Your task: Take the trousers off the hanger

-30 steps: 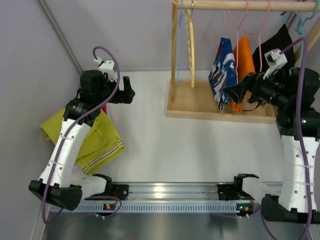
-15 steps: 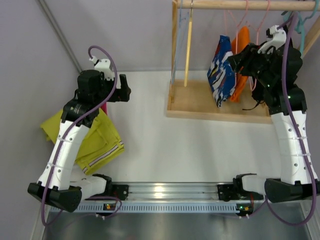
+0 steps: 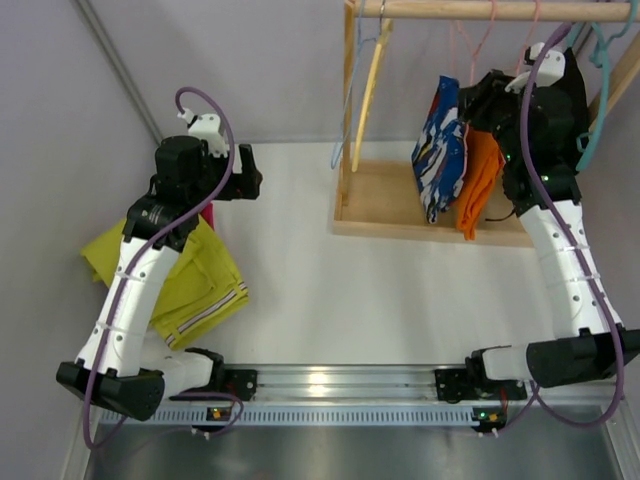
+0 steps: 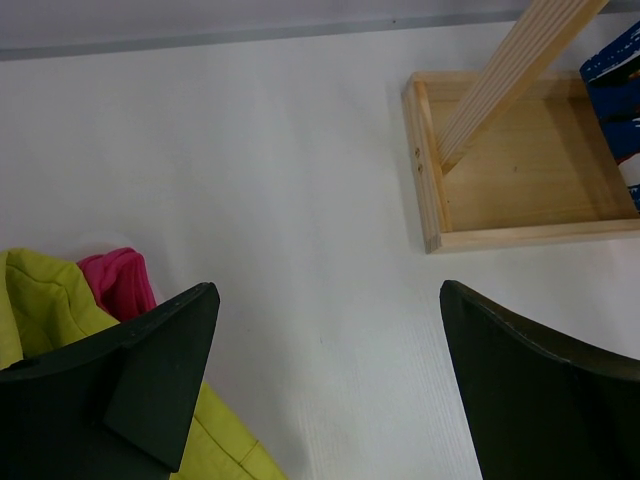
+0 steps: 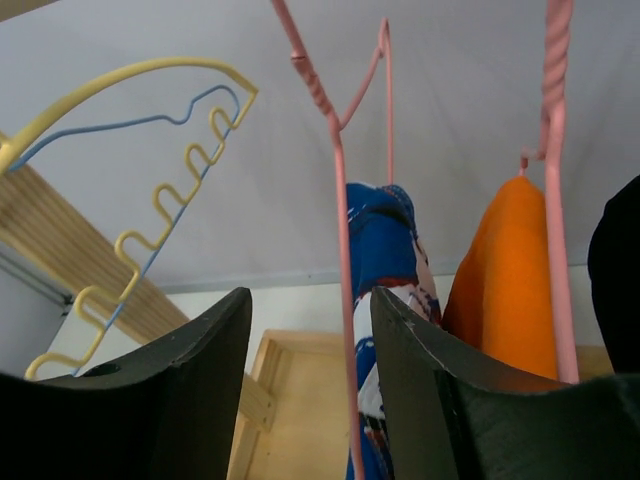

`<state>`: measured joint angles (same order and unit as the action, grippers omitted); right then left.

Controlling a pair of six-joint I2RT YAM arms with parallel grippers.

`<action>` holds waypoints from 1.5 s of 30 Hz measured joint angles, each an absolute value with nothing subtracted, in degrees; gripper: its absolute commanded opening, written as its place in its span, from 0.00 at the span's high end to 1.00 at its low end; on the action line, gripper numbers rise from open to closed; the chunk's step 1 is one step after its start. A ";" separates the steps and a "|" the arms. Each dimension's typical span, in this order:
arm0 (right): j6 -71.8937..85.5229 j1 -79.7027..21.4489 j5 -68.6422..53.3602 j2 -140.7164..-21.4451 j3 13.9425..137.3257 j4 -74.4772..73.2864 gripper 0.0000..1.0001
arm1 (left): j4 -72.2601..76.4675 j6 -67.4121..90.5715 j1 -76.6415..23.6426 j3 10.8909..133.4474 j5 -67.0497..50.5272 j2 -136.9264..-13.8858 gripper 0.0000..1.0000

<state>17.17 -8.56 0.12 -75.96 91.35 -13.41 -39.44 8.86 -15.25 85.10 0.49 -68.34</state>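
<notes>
Blue patterned trousers (image 3: pixel 440 150) hang on a pink wire hanger (image 5: pixel 343 300) from the wooden rod (image 3: pixel 480 10). Orange trousers (image 3: pixel 480 175) hang beside them on a second pink hanger, and a black garment (image 3: pixel 570 90) hangs further right. My right gripper (image 3: pixel 472 97) is raised to the hangers, just below the rod. In the right wrist view it (image 5: pixel 310 300) is open, and the pink hanger's wire runs between the jaws, close to the right finger. The blue trousers (image 5: pixel 385 250) and orange trousers (image 5: pixel 505 270) hang just behind. My left gripper (image 3: pixel 250 180) is open and empty above the table (image 4: pixel 328 300).
Empty yellow and blue hangers (image 3: pixel 365 80) hang tilted at the rack's left post. The rack's wooden base (image 3: pixel 390 205) lies under the clothes. A yellow-green garment (image 3: pixel 190 280) and a pink one (image 4: pixel 115 280) lie on the table by the left arm.
My right arm has risen and moved from in front of the hanging clothes to the hangers under the rod. The yellow hanger has swung. The left arm has hardly moved.
</notes>
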 measured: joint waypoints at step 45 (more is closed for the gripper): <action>16.60 -8.84 0.47 -87.39 95.72 -4.34 1.00 | -38.96 9.13 -15.25 85.73 -1.74 -71.05 0.02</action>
<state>16.60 -8.84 0.47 -87.39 95.72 -4.34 -38.96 9.13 -15.25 85.73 -1.74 -71.05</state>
